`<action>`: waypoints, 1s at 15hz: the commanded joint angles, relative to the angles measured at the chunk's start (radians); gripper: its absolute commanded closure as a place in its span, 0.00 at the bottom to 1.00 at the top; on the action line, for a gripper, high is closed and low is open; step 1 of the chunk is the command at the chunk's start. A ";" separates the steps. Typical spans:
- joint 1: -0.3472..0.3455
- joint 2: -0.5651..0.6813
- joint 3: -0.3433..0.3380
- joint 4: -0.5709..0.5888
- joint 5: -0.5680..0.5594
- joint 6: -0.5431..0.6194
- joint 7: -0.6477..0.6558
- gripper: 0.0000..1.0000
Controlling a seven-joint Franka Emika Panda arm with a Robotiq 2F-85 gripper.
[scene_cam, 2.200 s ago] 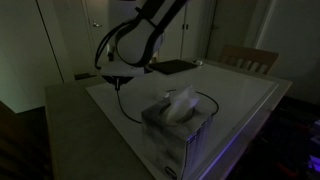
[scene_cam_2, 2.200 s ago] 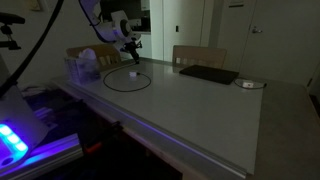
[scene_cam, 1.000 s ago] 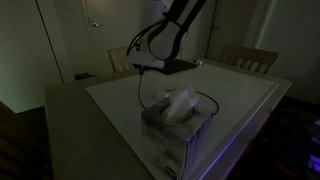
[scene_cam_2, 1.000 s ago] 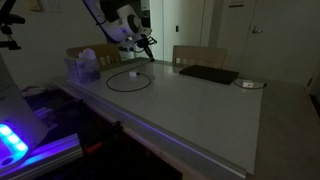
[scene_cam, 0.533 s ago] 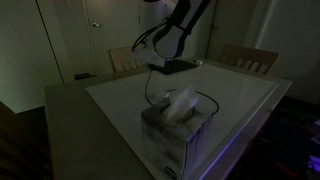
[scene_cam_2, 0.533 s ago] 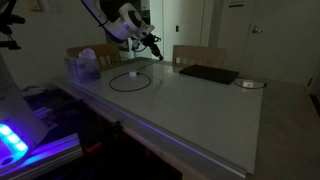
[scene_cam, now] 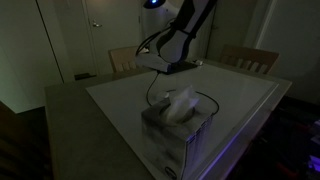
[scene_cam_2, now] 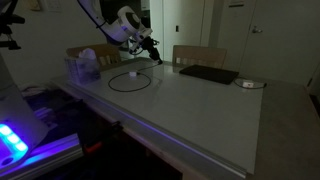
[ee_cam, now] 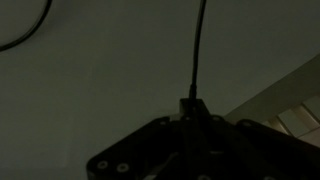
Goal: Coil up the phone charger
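The phone charger is a thin dark cable lying in a loop on the table (scene_cam_2: 129, 82), with a small white plug block (scene_cam_2: 133, 73) inside the loop. My gripper (scene_cam_2: 152, 54) is above the table, shut on one end of the cable. The cable hangs from the gripper (scene_cam: 158, 71) down towards the table (scene_cam: 149, 92). In the wrist view the cable (ee_cam: 196, 50) runs straight out from between the shut jaws (ee_cam: 190, 106), and another stretch curves at the top left (ee_cam: 30, 32).
A tissue box (scene_cam: 176, 125) stands near the table edge and also shows in an exterior view (scene_cam_2: 83, 68). A flat black pad (scene_cam_2: 208, 74) and a small white block with a cable (scene_cam_2: 250, 84) lie farther along. Chairs (scene_cam_2: 198, 55) stand behind the table.
My gripper has risen from just above the table and moved towards the black pad, drawing the cable end up with it. The loop on the table stays in place.
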 commanded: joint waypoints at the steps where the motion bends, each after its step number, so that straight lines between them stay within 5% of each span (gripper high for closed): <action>1: 0.008 0.011 -0.034 -0.002 0.002 -0.034 0.092 0.98; 15: -0.035 -0.049 -0.062 -0.056 -0.071 -0.306 0.525 0.98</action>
